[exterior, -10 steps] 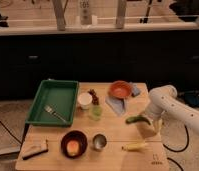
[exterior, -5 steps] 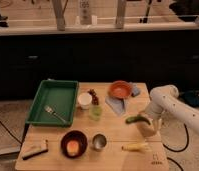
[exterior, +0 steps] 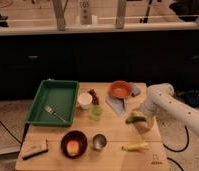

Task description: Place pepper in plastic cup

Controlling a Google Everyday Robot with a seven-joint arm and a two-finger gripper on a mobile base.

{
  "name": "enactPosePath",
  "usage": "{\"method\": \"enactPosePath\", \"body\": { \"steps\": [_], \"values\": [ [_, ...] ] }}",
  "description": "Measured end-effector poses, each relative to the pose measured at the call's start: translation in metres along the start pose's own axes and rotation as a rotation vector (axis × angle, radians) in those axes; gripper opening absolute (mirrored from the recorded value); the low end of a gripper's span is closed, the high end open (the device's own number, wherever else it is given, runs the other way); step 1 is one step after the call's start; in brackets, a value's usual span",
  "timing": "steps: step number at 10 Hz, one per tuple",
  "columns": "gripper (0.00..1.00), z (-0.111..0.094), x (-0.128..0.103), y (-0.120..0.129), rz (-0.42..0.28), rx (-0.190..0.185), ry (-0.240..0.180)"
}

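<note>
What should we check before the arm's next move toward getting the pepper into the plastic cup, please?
1. Pepper located: ok. The pepper is at the gripper, near the right edge of the table.
2. Pepper secured in the gripper: cannot tell.
3. Green plastic cup upright: ok. It stands beside the white cup.
4. Green plastic cup free of contents: cannot tell.
5. Route leftward to the cup: looks ok. The blue cloth and orange bowl lie behind it.

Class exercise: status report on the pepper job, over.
Gripper over table's right side, at pepper. Plastic cup mid-table. Blue cloth near the route.
</note>
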Motion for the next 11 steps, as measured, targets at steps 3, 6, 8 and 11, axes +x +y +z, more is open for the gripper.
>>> {"method": "enactPosePath", "body": {
  "steps": [3, 6, 8, 11],
  "values": [
    [0.49, 0.0048, -0.0036, -0.0023, -0.001, -0.024, -0.018],
    [0.21, 0.0035, -0.0006, -0.0023, 0.015, -0.023, -0.022],
    [0.02, 0.0009, 0.0019, 0.0003, 0.015, -0.029, -0.017],
    [0.0, -0.0025, 0.0062, -0.0043, 0.028, -0.016, -0.023]
  ]
}}
